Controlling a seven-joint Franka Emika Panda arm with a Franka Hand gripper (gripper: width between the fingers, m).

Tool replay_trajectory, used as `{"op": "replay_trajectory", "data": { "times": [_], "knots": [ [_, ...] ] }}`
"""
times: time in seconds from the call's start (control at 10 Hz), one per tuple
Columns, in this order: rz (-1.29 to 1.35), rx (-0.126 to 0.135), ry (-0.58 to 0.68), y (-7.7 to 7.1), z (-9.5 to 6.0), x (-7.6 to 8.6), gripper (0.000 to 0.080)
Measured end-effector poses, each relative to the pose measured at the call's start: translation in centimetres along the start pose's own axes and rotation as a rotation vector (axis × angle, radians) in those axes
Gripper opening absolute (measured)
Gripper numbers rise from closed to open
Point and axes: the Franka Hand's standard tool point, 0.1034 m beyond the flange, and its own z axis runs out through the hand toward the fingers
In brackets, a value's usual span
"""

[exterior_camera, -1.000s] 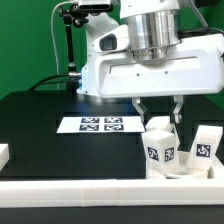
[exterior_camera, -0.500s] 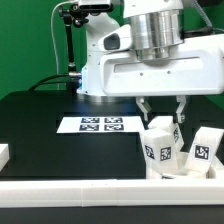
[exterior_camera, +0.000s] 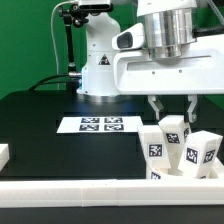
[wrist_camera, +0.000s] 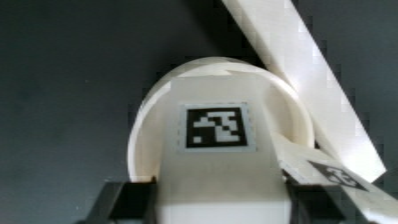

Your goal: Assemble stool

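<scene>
Tool (exterior_camera: 172, 104) pinching the top of a stool leg (exterior_camera: 168, 136); standing in the round white seat on the desk (exterior_camera: 40, 115), being turned with it. Second leg (exterior_camera: 199, 153) close beside.

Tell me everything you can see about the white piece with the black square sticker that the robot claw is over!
It is a stool leg, a short blocky piece that looks like smooth white plastic, with a black-and-white square tag on its face. It stands upright near the white border rail, beside other tagged white pieces. The gripper sits right above it, fingers either side of its rounded top. They press it, holding it in their grip.
</scene>
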Motion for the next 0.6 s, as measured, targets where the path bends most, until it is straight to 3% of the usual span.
{"op": "replay_trajectory", "data": {
  "times": [0.6],
  "knots": [
    [0.093, 0.000, 0.023, -1.3, 0.2, -0.4, 0.0338]
  ]
}}
